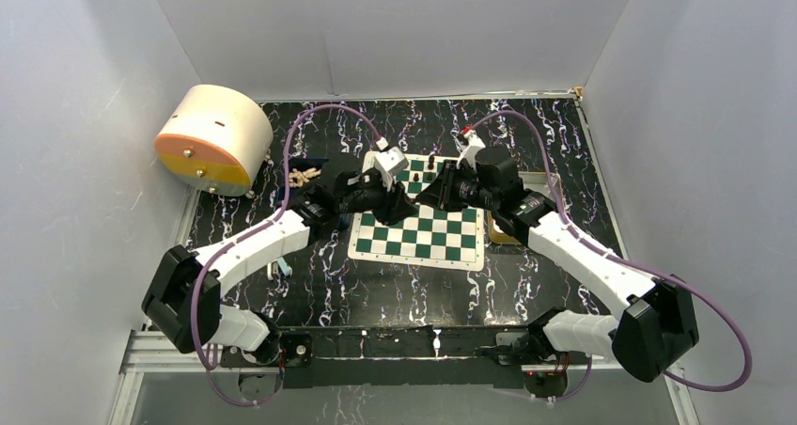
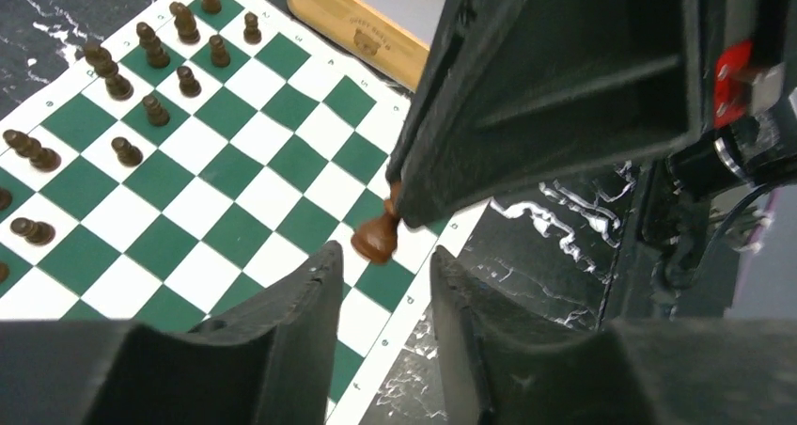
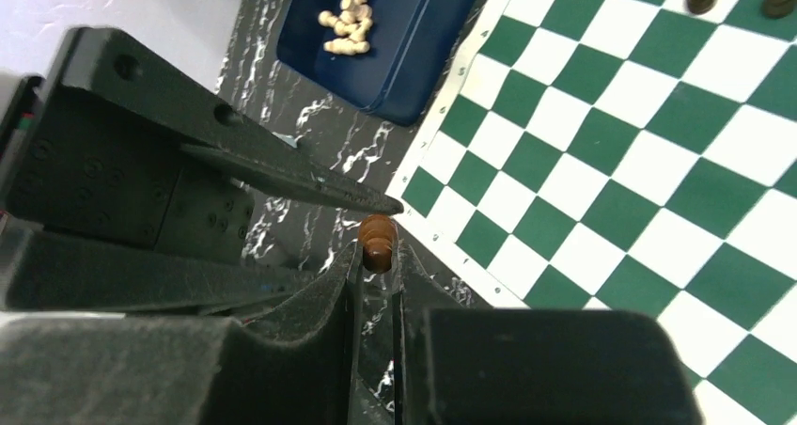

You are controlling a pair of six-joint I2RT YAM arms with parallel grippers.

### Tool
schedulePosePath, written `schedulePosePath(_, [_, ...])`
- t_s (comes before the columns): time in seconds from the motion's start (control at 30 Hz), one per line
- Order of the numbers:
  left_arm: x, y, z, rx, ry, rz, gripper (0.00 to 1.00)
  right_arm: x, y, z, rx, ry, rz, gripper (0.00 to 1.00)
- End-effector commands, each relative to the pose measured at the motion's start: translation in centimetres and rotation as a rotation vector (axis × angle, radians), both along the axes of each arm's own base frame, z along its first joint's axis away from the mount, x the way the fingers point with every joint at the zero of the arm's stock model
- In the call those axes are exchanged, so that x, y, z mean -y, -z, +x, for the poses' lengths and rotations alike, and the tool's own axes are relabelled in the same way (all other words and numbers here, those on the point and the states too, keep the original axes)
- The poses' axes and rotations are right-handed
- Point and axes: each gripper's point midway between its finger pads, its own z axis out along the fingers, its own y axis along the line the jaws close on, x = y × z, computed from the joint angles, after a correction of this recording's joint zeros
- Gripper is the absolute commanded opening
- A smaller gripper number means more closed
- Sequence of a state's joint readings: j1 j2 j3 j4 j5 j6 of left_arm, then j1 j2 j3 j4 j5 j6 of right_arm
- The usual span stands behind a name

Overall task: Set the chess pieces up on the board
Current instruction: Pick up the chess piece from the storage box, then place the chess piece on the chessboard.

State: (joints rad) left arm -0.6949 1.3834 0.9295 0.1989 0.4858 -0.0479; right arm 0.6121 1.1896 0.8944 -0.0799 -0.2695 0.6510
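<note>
Nearest you in the top view, the two arm bases [image 1: 282,350] sit at the near edge of the bench [image 1: 310,293], a black surface veined with white. Plain white walls [image 1: 395,30] close in three sides.

The board [image 1: 418,242] lies flat at the bench's middle, and both arms reach in over its far half.

The right pincer [image 3: 378,256] is clamped on one brown chess piece [image 3: 378,235], held high over the board's middle. It is well clear of the mat.

The left pincer [image 2: 385,253] stands parted and holds nothing, its fingers just beside that piece.

Other dark chess pieces [image 2: 155,110] stand or lie on squares at the board's far side.

A blue tray [image 3: 414,58] of pale pieces [image 3: 348,21] rests off the board's left edge, and a gold tin [image 2: 348,21] off its right.

A cream drum [image 1: 211,138] with an orange and yellow face lies at the far left.
</note>
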Motion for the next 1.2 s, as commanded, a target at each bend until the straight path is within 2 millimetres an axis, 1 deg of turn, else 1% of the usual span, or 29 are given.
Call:
schedulePosePath(0.0, [-1.3, 0.7, -0.1, 0.028, -0.043, 0.056, 0.42, 0.8, -2.0, 2.4, 0.124, 0.057, -0.081, 0.16])
schedulePosePath(0.1, [-2.8, 2.4, 0.0, 0.045, -0.067, 0.145, 0.56, 1.7, -1.0, 3.4, 0.129, 0.08, -0.189, 0.16])
schedulePosePath(0.17, [-3.6, 3.1, 0.0, 0.057, -0.086, 0.183, 0.6, 2.3, -0.5, 4.2, 0.128, 0.096, -0.255, 0.16])
schedulePosePath(0.23, [-4.5, 3.4, -0.1, 0.081, -0.102, 0.206, 0.64, 2.7, -0.5, 5.1, 0.134, 0.112, -0.314, 0.16])
schedulePosePath(0.27, [-4.9, 3.5, 0.0, 0.092, -0.113, 0.216, 0.73, 3.4, -0.3, 5.8, 0.137, 0.141, -0.36, 0.16])
schedulePosePath(0.3, [-5.3, 3.5, 0.0, 0.107, -0.125, 0.226, 0.87, 3.8, -0.2, 6.3, 0.145, 0.157, -0.397, 0.17])
schedulePosePath(0.33, [-5.7, 3.7, 0.1, 0.12, -0.135, 0.242, 0.9, 4.2, 0.0, 7.0, 0.153, 0.17, -0.429, 0.16])
schedulePosePath(0.47, [-7.2, 4.5, -0.1, 0.158, -0.129, 0.324, 0.9, 6.1, 0.9, 9.5, 0.143, 0.21, -0.537, 0.17])
schedulePosePath(0.57, [-8.6, 5.5, -0.4, 0.164, -0.129, 0.401, 0.9, 7.3, 2.4, 11.5, 0.107, 0.227, -0.588, 0.17])
schedulePosePath(0.63, [-9.2, 5.9, -0.5, 0.161, -0.146, 0.419, 0.91, 7.7, 3.2, 12.5, 0.094, 0.229, -0.598, 0.17])
schedulePosePath(0.73, [-10.2, 6.2, -0.7, 0.174, -0.176, 0.437, 0.91, 7.1, 3.8, 14.0, 0.095, 0.213, -0.596, 0.17])
schedulePosePath(0.8, [-10.9, 5.9, -0.2, 0.165, -0.258, 0.426, 0.92, 6.2, 4.2, 15.0, 0.085, 0.196, -0.589, 0.17])
schedulePosePath(0.9, [-11.8, 4.6, 0.6, 0.171, -0.345, 0.425, 0.91, 4.9, 4.9, 16.4, 0.052, 0.179, -0.588, 0.17])
schedulePosePath(0.93, [-12.1, 4.0, 0.8, 0.183, -0.367, 0.422, 0.92, 4.5, 4.6, 17.1, 0.049, 0.183, -0.582, 0.17])
schedulePosePath(0.97, [-12.4, 3.4, 1.0, 0.198, -0.397, 0.419, 0.92, 4.2, 4.9, 17.4, 0.032, 0.178, -0.587, 0.17])
schedulePosePath(1.07, [-14.4, 1.8, 1.7, 0.252, -0.504, 0.427, 0.92, 2.9, 5.5, 18.1, 0.006, 0.158, -0.589, 0.17])
schedulePosePath(1.17, [-17.2, 0.8, 2.2, 0.3, -0.651, 0.447, 0.93, 1.2, 6.0, 18.3, 0.004, 0.139, -0.595, 0.17])
